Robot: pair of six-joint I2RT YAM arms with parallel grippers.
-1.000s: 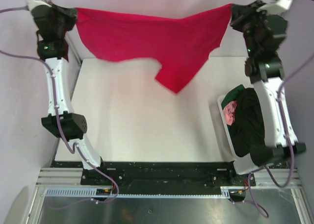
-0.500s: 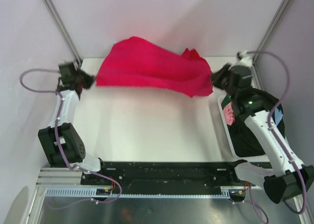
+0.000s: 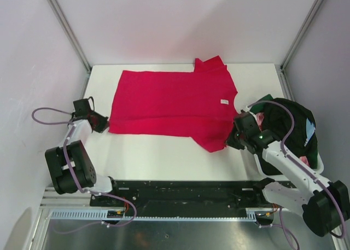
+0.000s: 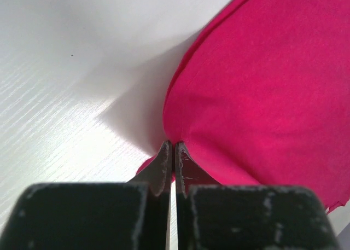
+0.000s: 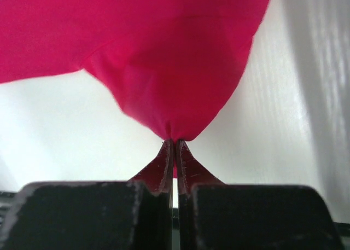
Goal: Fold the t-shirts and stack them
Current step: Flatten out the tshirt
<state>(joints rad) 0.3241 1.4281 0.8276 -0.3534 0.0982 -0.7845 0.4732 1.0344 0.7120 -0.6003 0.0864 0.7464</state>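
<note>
The plain bright red cloth t-shirt [image 3: 169, 105], which a second ago hangs stretched in the air between both raised arms, now lies spread nearly flat on the white table [image 3: 164, 157], its small white neck label [image 3: 223, 102] facing up and pointing right. Both arms have come down with it. The left gripper [image 3: 103, 124] is pinched tight on the near-left corner, and the right gripper [image 3: 229, 142] is clamped on the near-right sleeve tip – each wrist view shows red cloth nipped between closed fingertips. The spread looks done, so folding can likely begin. At the right, the white plastic tub [image 3: 320, 163] holds the waiting pile – a black shirt [image 3: 292, 118] on top, with green [image 3: 266, 99], pink [image 3: 258, 118] and light blue [image 3: 310, 131] cloth showing at its edges.
</note>
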